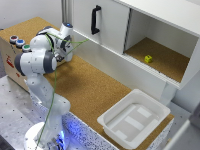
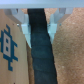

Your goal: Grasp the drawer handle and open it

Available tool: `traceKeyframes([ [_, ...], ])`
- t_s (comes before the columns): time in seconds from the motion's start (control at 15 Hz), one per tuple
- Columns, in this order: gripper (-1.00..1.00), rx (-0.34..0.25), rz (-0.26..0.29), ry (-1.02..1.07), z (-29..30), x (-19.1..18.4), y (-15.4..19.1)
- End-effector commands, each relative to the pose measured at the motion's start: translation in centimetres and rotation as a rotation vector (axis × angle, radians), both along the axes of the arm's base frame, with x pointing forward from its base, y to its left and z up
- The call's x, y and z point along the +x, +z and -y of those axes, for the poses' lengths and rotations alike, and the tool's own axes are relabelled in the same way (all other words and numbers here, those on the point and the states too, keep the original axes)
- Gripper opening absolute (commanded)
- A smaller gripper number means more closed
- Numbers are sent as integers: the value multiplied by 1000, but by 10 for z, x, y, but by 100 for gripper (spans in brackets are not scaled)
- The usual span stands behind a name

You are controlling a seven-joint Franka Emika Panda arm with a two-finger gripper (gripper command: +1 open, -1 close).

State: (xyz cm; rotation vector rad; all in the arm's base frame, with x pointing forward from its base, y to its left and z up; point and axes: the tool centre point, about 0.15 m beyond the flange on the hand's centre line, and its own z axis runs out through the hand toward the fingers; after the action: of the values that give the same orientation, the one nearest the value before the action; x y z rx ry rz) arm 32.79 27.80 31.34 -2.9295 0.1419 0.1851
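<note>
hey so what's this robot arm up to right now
The robot arm has its gripper at the drawer handle, the black bar on the tan box's wooden front. In the wrist view the two fingers sit on either side of the bar, though it is too blurry to tell whether they are clamped on it. The white cabinet and white bin are untouched.

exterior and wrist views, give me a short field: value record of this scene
arm: white Panda, reaching toward the tan box at the exterior view's left
pincer: fingers on either side of the drawer handle; contact cannot be told
drawer: hidden by the arm in the exterior view
buttons: coloured, on the box top
white cabinet: one door shut with black vertical handle, other bay open
yellow object: inside the open bay
white tray: on the cork counter
</note>
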Motion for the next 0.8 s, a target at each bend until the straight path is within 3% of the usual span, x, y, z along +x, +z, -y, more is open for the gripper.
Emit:
traceKeyframes([
  [0.0,-100,3,-15,-29,41,20,-46],
  [0.73,-100,-52,-27,-108,101,26,-61],
])
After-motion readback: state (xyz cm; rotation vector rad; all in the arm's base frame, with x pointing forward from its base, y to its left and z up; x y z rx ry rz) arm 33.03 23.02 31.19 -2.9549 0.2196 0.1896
